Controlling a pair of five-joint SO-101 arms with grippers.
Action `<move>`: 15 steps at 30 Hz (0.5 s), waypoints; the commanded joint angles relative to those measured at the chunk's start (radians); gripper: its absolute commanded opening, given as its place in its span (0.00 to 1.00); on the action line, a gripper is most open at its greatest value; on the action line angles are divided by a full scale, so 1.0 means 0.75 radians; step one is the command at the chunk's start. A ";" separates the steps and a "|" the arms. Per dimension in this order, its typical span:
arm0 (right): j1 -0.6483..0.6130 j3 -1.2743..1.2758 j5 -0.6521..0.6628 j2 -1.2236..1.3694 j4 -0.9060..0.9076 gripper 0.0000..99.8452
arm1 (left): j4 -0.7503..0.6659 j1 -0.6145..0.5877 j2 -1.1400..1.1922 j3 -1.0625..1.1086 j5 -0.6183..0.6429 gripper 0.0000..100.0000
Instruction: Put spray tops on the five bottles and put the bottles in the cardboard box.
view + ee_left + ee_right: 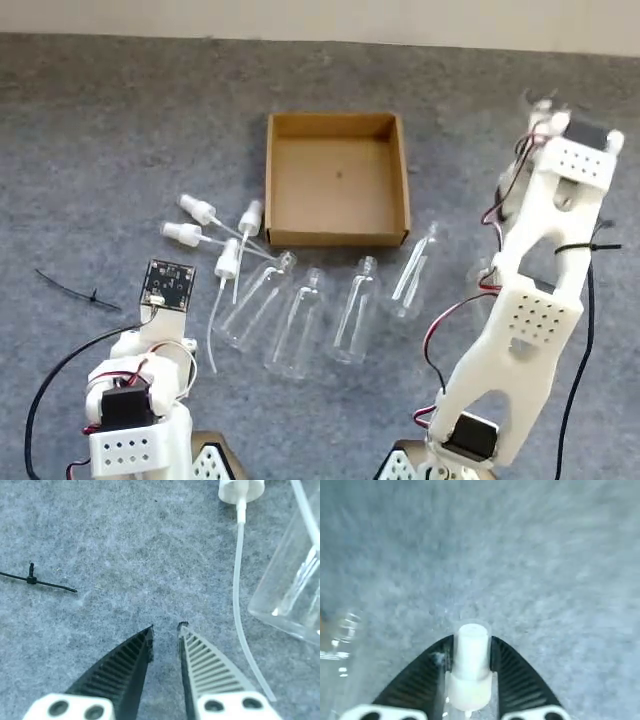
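- While the left arm is kept folded low at the near edge of the grey, felt-like table (pixel 100 120), the left gripper (pixel 166 628) is held close over the cloth. Its ribbed, pointed jaws are parted by a narrow gap, and nothing is gripped.
- Just beyond it the nearest spray top (pixel 241 489) is laid flat, white, with a long thin dip tube trailing beside a clear, flat-sided bottle (pixel 290 590).
- A thin black cable tie (pixel 80 293) is left on the cloth nearby.
- Four further bottles (pixel 298 320) (pixel 357 308) (pixel 415 270) are laid on their sides in a row, all clear and narrow-necked.
- Three other spray tops (pixel 197 209) (pixel 182 233) (pixel 250 217) are scattered beside the box.
- The cardboard box (pixel 337 238), square, shallow and brown, is set open just behind the bottles.
- The right arm, clad in white perforated plates, is stretched far out. The right gripper (pixel 472 640) is clamped on a fifth spray top (pixel 470 665), white and cylindrical, above the cloth.
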 commanded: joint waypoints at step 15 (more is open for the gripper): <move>-1.204 -0.044 -0.509 -0.283 -0.206 0.00 | 0.010 -0.013 -0.015 0.026 -0.004 0.09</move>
